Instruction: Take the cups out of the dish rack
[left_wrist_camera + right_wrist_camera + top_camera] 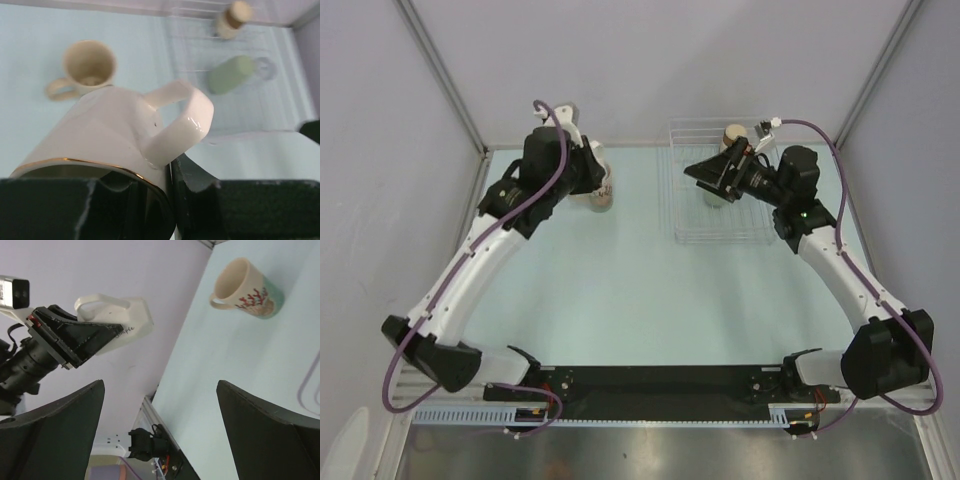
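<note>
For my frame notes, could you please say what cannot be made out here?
Top view: the right gripper covers most of the pale green cup in the thin white wire dish rack.
Top view: the left arm hides how the left gripper holds the glossy white handled mug.
Right wrist view: the mug's lettering is too small.

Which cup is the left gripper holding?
The white gold-rimmed handled mug. The cream mug stands on the table; the pale green cup and tan cup are in the wire rack.

My arms show white shells, black joints and purple cables (green light lit on the right one), left gripper pads dark green.
</note>
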